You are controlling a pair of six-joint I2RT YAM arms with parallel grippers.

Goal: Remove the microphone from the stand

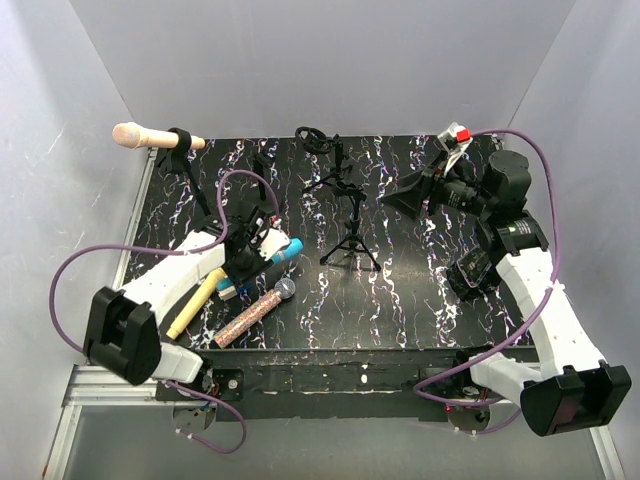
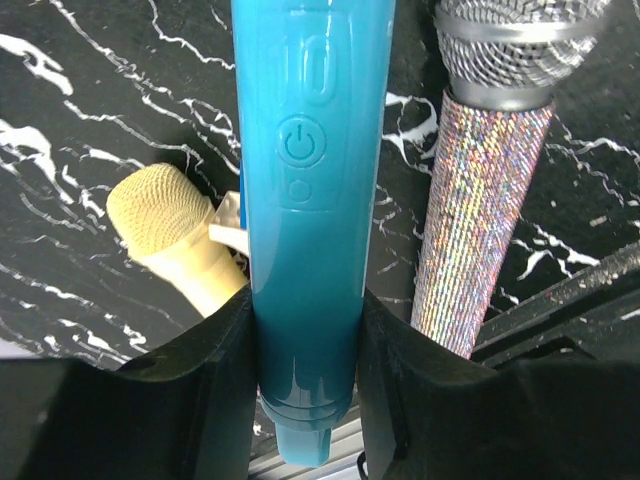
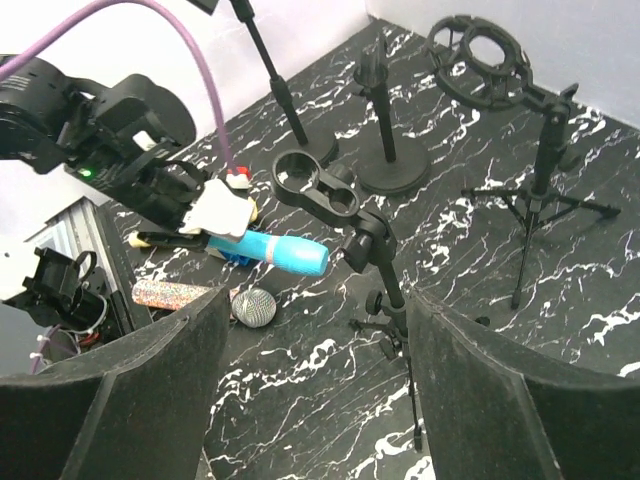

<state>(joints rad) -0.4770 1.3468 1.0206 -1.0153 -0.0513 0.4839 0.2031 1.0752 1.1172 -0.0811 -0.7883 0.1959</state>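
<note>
Clip (image 1: 180,140) on stand (image 1: 196,182) holds beige microphone (image 1: 138,135); left end effector (image 2: 305,340) grips blue microphone (image 2: 310,180).

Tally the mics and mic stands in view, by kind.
Microphones: 4 (peach microphone on a stand, blue microphone in the left end effector, yellow microphone, glitter microphone)
Stands: 4 (peach microphone's stand, round-base stand, shock-mount tripod, ring-clip tripod)
Total: 8

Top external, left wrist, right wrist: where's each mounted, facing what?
Top external: above and behind, looking down at the table; left arm and right arm show.
Left wrist: looks along its jaws, shut on the blue microphone.
Right wrist: faces the left arm past an empty stand; open jaws frame it.
Shared: all three see the blue microphone.
</note>
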